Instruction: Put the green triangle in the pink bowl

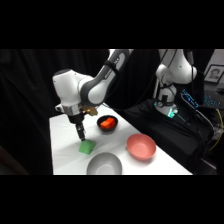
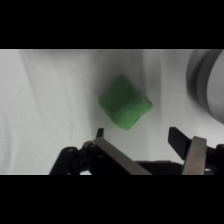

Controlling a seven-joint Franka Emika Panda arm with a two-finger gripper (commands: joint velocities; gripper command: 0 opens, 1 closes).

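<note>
One relation governs our next move: the green triangle (image 2: 124,102) lies on the table (image 1: 65,145) just ahead of the gripper (image 2: 145,137), not yet between its spread, empty fingers. We judge a short advance and descent is required. The pink bowl (image 1: 141,146) sits well apart, beyond the grey bowl (image 1: 104,164).

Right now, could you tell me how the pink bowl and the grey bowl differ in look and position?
The pink bowl is salmon-pink, while the grey bowl is pale grey. The grey bowl sits at the table's front edge, just beside the green triangle under the gripper; the pink bowl lies farther from the triangle, toward the right. Both are round, plain, upright, apparently empty and similar in width.
</note>
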